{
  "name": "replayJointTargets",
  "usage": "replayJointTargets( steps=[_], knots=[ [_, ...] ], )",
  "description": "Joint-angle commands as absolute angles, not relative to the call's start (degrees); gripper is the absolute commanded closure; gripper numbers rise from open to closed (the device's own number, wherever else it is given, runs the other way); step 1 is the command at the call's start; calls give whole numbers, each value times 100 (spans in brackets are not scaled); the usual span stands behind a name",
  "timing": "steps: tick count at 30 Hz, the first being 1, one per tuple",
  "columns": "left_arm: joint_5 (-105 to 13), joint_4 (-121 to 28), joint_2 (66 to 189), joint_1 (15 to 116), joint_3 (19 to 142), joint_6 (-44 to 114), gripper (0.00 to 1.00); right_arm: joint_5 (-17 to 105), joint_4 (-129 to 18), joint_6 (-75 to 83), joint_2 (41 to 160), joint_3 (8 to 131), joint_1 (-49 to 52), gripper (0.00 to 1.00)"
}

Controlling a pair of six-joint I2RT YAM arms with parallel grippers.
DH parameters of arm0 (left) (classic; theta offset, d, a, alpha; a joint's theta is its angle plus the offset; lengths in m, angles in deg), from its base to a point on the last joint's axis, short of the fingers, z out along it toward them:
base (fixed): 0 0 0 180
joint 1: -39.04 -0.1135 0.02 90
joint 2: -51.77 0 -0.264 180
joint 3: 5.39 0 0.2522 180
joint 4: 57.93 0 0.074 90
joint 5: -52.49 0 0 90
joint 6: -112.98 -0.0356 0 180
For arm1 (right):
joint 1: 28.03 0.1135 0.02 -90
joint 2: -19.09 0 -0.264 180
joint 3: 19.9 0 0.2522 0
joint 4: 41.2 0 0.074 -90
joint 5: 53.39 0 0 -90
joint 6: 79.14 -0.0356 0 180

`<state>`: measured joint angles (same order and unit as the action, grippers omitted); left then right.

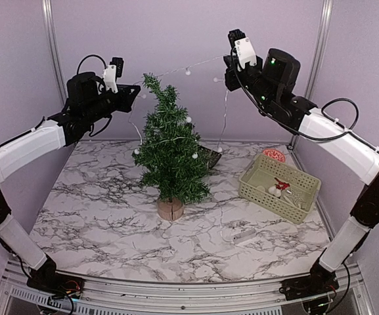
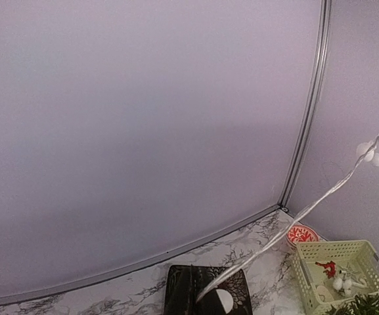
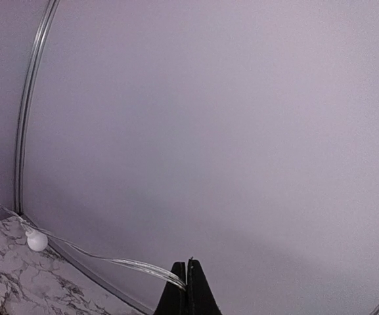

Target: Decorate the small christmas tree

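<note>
Right of left tool [image 1: 136, 92], small christmas tree [image 1: 171, 148]

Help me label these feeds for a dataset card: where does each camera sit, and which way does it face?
Top external: fixed high behind the robot, looking down over the marble table at the small christmas tree and basket; both arms show.
Left wrist: on the raised left arm, facing the back wall and the basket; the shut left tool shows at the bottom edge.
Right wrist: facing the back wall; the shut right tool shows at the bottom.
Shared: the light string, pinched by both tools, appears in all three.
</note>
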<state>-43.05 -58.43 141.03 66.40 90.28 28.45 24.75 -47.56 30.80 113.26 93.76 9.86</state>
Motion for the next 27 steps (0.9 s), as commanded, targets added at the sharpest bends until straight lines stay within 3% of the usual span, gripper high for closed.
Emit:
replayJointTargets(
  steps=[1,7,14,27],
  knots=[
    [-4747,-6104,14537,6567,9410,3071,100,2229,-4963,2658,11035,9097,699,100],
    [-5125,-6113,15066,6567,9672,3359,100,2245,-5360,2370,10646,8405,347,100],
    [-5201,-6112,15055,6523,9625,3606,67,2391,-5883,2172,10077,7627,61,100],
    [-5170,-6104,14199,6119,8656,4045,47,2470,-6824,2346,9382,7204,-293,100]
  ],
)
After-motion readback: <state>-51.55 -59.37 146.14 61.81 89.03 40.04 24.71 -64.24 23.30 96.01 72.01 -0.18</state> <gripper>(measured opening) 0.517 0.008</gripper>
